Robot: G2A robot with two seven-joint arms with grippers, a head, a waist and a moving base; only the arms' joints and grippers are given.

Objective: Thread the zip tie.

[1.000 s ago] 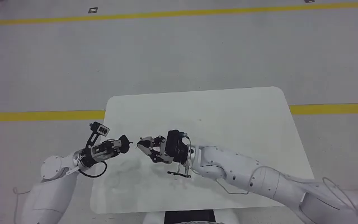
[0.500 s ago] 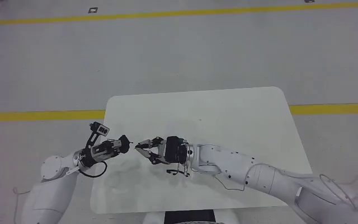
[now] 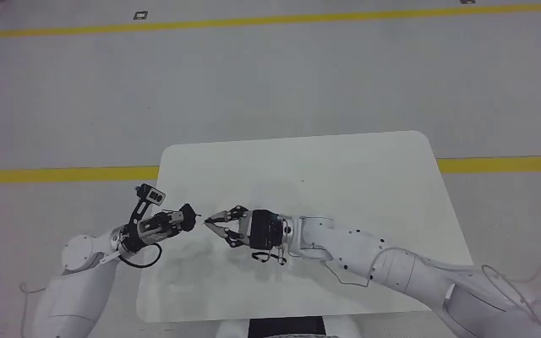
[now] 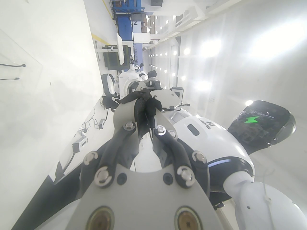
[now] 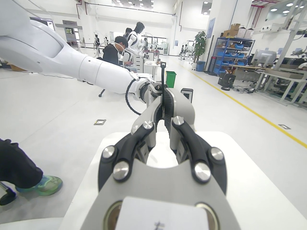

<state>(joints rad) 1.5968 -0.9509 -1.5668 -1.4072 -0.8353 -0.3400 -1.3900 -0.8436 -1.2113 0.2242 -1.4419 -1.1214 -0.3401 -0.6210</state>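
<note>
Threading, approach stage. Above the near-left part of the white table [image 3: 355, 169], the left gripper [image 3: 193, 212] and right gripper [image 3: 213, 222] point at each other tip to tip, near but not touching. The right gripper [image 5: 163, 111] is pinched tight on 1 black zip tie [image 5: 163, 82]. The tie's long axis runs across the gripper's pointing direction, and its square head [image 5: 163, 64] stands clear of the fingers. The left arm's wrist lies directly beyond those fingertips. In its own wrist view the left gripper [image 4: 145, 105] is likewise pinched, on a thin black strip [image 4: 145, 120] that runs back between its fingers. Whether this strip is the same tie's tail or a separate piece cannot be told.

The coming move likely turns on 1 relation – the free strip end must line up with the head's slot across the small gap, and either arm is close enough to close it.

Count: 2 grippers, 1 held tie with its head visible, 1 held strip, and 2 spare ties [image 4: 13, 65] [image 4: 9, 79] lying side by side on the table
</note>
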